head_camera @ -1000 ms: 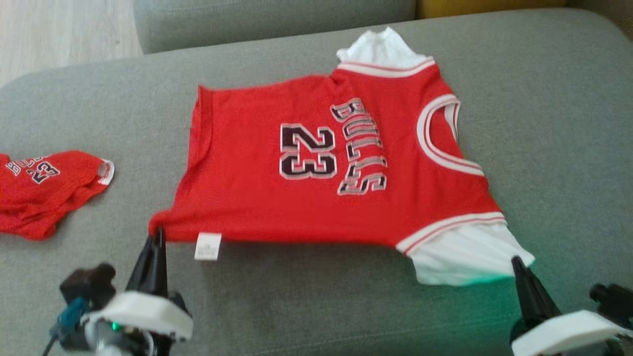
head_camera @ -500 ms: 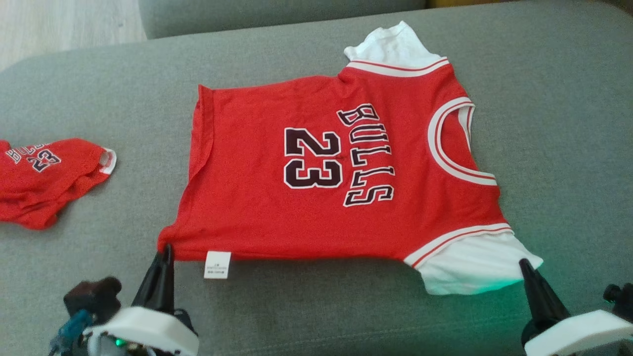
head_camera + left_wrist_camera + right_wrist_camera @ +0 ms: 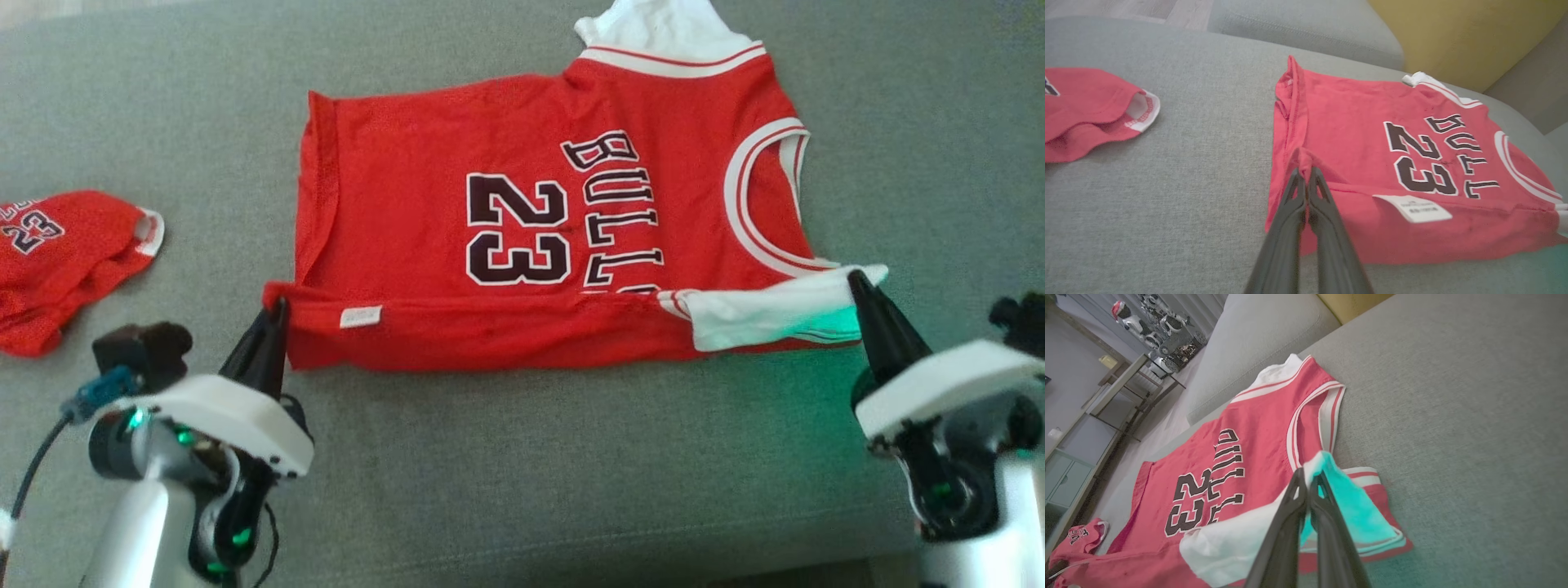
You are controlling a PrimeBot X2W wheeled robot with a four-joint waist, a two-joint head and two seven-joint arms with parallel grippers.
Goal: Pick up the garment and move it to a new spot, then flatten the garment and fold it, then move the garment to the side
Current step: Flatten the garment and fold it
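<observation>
Left arm reaches forward from the lower left, its left gripper (image 3: 276, 310) (image 3: 1305, 172) pinched tight on the near hem corner of the red Bulls 23 jersey (image 3: 408, 204) (image 3: 1351, 122) (image 3: 1257, 416); right gripper (image 3: 857, 282) (image 3: 1308, 476), lower right, clamps the white sleeve (image 3: 759, 314) (image 3: 1229, 547) likewise. The jersey lies number-up on the grey sofa cushion (image 3: 522, 474), near edge doubled over, white label (image 3: 361, 316) uppermost. A crumpled red garment (image 3: 65, 253) lies well apart at far left

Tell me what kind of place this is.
Probably a living-room-style test space rather than a real home: the jersey lies on a grey upholstered sofa, with wood flooring beyond it, and what look like other robots stand past a table.
</observation>
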